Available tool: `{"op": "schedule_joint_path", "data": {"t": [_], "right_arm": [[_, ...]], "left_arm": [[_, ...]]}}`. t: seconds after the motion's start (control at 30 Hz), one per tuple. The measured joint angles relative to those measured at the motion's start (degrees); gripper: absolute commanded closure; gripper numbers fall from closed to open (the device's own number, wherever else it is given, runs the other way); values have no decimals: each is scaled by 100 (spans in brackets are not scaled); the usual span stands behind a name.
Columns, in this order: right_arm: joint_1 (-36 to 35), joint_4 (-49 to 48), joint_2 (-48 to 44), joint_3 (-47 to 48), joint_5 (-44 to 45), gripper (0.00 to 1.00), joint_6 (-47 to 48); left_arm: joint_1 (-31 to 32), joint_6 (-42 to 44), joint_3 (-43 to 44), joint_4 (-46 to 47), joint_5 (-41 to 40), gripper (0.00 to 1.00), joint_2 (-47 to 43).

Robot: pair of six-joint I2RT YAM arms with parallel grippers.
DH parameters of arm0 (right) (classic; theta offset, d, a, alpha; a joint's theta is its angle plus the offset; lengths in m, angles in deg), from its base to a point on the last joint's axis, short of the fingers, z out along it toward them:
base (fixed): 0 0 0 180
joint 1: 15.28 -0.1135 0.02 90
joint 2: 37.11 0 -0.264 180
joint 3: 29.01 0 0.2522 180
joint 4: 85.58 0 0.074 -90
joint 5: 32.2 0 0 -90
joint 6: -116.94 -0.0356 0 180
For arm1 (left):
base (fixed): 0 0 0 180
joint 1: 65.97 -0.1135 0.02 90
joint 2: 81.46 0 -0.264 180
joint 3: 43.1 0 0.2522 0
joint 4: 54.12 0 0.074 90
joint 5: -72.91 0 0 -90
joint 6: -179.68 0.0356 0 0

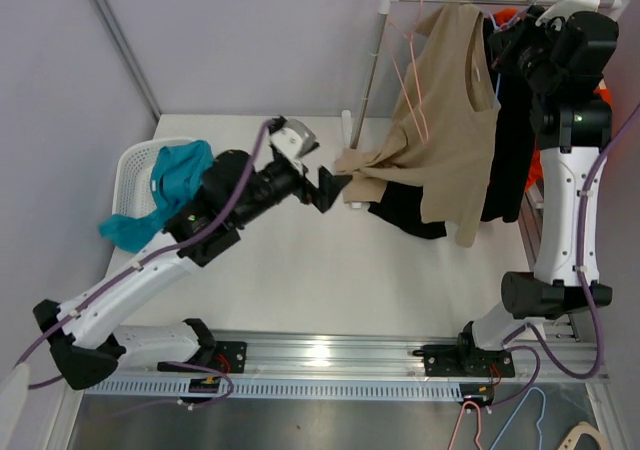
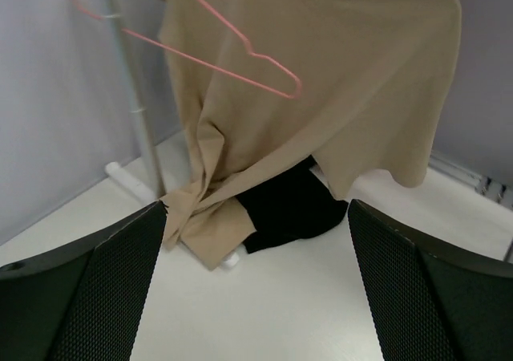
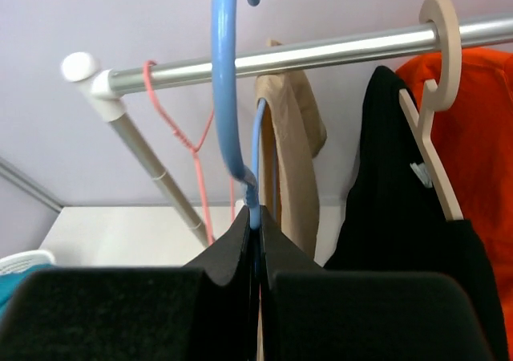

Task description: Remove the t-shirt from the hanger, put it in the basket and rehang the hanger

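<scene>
- Tan short-sleeved cotton t-shirt (image 1: 445,120): hangs from the silver metal rail (image 3: 321,52), hem trailing onto the white table (image 1: 300,270).
- Thin blue hanger (image 3: 226,96): right gripper (image 3: 258,225) pinches its neck, probably to steady it.
- Left gripper (image 1: 330,185): fingers spread wide at the hem, apparently ready to pull.
- Obstructions: empty pink wire hanger (image 2: 200,61), black garment (image 1: 505,150), rack post (image 2: 140,112).
- Apart: white basket (image 1: 130,170), teal cloth (image 1: 175,175).

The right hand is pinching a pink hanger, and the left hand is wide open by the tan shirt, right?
No. The right wrist view shows the right hand pinching a blue hanger, not a pink one. The left hand is wide open by the tan shirt.
</scene>
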Motion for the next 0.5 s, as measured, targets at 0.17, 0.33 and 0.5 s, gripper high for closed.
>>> {"op": "schedule_joint_path", "data": {"t": [0.17, 0.33, 0.5], "right_arm": [[-20, 361, -623, -595, 66, 100, -236], [-24, 713, -1475, -2127, 245, 100, -551], [-24, 1156, -1971, -2430, 223, 100, -684]], "left_arm": [[1023, 402, -385, 621, -9, 0, 577], [1941, 890, -767, 1700, 232, 0, 1176], [2439, 1198, -870, 2830, 400, 1, 1871]]}}
